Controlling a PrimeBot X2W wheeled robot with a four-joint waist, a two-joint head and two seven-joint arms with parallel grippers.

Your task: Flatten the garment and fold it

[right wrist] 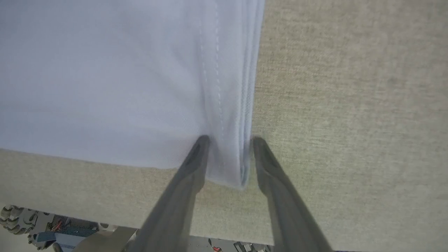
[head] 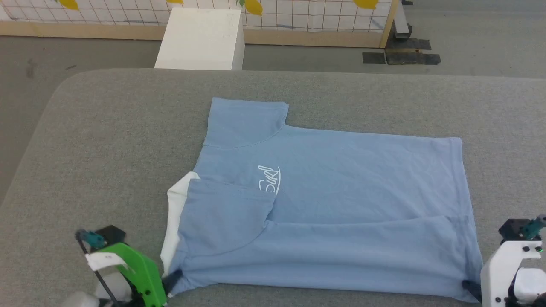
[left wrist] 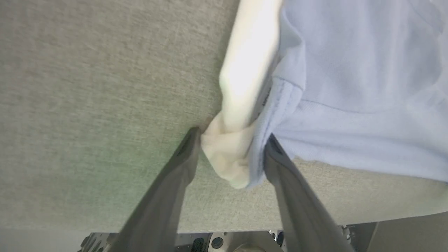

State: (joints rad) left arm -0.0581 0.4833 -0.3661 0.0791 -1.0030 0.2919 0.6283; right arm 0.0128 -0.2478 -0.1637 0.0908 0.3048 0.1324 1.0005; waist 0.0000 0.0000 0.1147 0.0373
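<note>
Left end effector [left wrist: 232, 140], right end effector [right wrist: 229, 140] astride corners of garment [head: 341, 192]

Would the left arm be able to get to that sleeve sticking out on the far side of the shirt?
Probably yes. The left gripper sits open at the near corner of the garment, and the far sleeve lies flat with nothing on it. Just cloth and bare table lie between, though it looks a stretch.
</note>
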